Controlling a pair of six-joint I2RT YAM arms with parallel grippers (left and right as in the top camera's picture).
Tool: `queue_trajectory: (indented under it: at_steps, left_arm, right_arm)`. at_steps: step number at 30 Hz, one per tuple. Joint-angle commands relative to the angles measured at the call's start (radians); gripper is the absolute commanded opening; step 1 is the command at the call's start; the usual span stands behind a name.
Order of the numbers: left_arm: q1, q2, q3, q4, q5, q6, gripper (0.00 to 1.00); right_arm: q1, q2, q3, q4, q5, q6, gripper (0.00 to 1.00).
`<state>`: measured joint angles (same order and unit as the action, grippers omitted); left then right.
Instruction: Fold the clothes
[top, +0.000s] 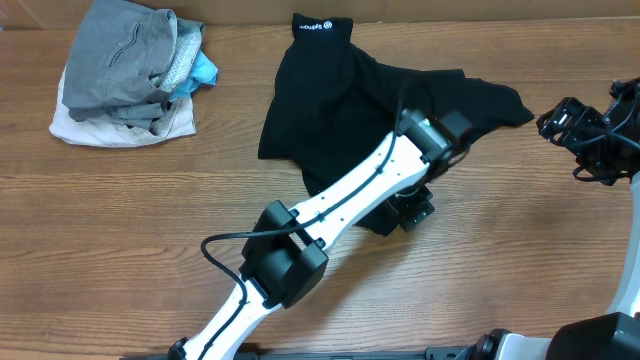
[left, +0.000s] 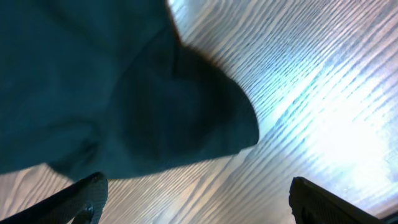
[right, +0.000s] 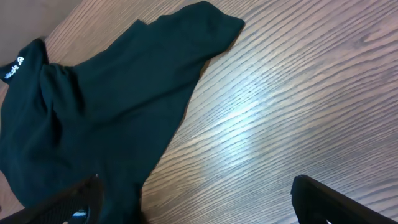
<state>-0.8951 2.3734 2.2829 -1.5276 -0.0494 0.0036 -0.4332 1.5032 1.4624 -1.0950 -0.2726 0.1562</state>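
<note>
Garment (top: 340, 110), black, lay rumpled on the wooden surface (top: 150, 230), collar band toward the far edge, one sleeve trailing right. Likely light, limp, apt to bunch; best taken at a hem corner or sleeve tip. Left gripper (left: 199, 202) hung over its near edge, jaws wide apart, holding nothing. Right gripper (right: 199, 205) likewise spread, beyond the sleeve. Grey-and-white pile (top: 125, 80) sat well apart.

Overhead view evenly lit and sharp; left wrist view soft, out of focus, strong white glare on tabletop (left: 336, 124); right wrist view sharper, with milder sheen.
</note>
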Motion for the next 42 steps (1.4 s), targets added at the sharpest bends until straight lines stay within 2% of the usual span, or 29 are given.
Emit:
queue_trajectory:
  at_steps: [1, 11, 16, 17, 18, 20, 25, 29, 36, 42]
  left_arm:
    - [-0.007, -0.027, -0.076, 0.044, -0.020, 0.008, 0.95]
    - [-0.008, -0.026, -0.253, 0.229, 0.024, -0.024, 0.90]
    - [-0.008, -0.027, -0.263, 0.250, -0.006, -0.095, 0.70]
    - [-0.006, -0.027, -0.262, 0.250, -0.028, -0.121, 0.63]
    - [-0.001, -0.026, -0.263, 0.249, -0.055, -0.151, 0.50]
    - [0.010, -0.027, -0.262, 0.237, -0.098, -0.193, 0.05]
    - [0.050, -0.045, -0.224, 0.138, -0.188, -0.214, 0.04]
    - [0.094, -0.116, -0.086, 0.019, -0.253, -0.214, 0.04]
    - [0.180, -0.266, 0.087, 0.023, -0.298, -0.188, 0.04]
    - [0.223, -0.341, 0.106, 0.040, -0.290, -0.140, 0.04]
  right_arm:
    - [-0.008, -0.005, 0.023, 0.004, 0.011, -0.008, 1.00]
    - [-0.008, -0.005, 0.023, 0.012, 0.034, -0.008, 1.00]
    - [-0.008, -0.005, 0.023, 0.012, 0.036, -0.008, 1.00]
    - [-0.008, -0.005, 0.023, 0.012, 0.036, -0.008, 1.00]
    - [-0.008, -0.005, 0.023, 0.012, 0.036, -0.008, 1.00]
    - [-0.008, -0.005, 0.023, 0.012, 0.036, -0.007, 1.00]
    - [-0.008, -0.005, 0.023, 0.012, 0.036, -0.003, 1.00]
    - [-0.008, -0.005, 0.023, 0.008, 0.036, 0.001, 1.00]
    - [-0.008, -0.005, 0.023, -0.047, 0.019, 0.003, 1.00]
    - [-0.001, -0.005, 0.023, -0.087, -0.072, -0.008, 1.00]
